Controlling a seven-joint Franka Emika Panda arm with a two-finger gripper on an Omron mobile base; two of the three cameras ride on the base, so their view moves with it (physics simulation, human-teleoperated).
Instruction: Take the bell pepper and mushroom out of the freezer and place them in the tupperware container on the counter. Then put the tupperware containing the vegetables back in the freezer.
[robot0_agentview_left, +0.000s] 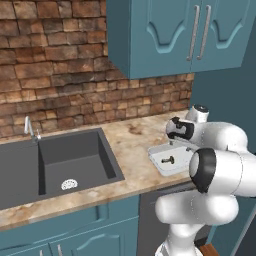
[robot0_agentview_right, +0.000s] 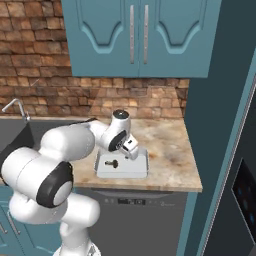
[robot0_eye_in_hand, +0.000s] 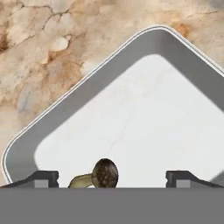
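Lettering: no brand, label or legible writing on any item. Small pale marks on the dishwasher (robot0_agentview_right: 137, 202) control strip and faint blue icons on the freezer (robot0_agentview_right: 239, 195) panel are too small to read.

Left to right, left base view:
- Tap (robot0_agentview_left: 30, 128), chrome, at the back edge of the sink; its base is hard to make out.
- Sink (robot0_agentview_left: 55, 165), dark grey, one basin with a flat drainboard to its left, cut off by the left edge; round drain grid in the basin.
- Counter (robot0_agentview_left: 131, 145), tan marbled stone over teal cabinets, brick wall behind.
- Tupperware container (robot0_agentview_left: 159, 153), pale shallow tray on the counter near its front edge; its right part is hidden behind the arm.
- Mushroom (robot0_agentview_left: 167, 160), small, dark-capped, lying on its side on the tray floor. In the hand view it sits at the bottom of the picture, stem partly cut off.
- Gripper (robot0_eye_in_hand: 112, 178), above the tray, jaws spread wide, nothing between them; the mushroom lies loose below the fingertips (robot0_eye_in_hand: 43, 178), touching neither. In the base views the hand's body hides most of the fingers.
- Wall cabinets (robot0_agentview_left: 195, 35), teal, paired bar handles, top cut off.
- Freezer, tall dark slab at far right in the right base view, mostly out of frame.
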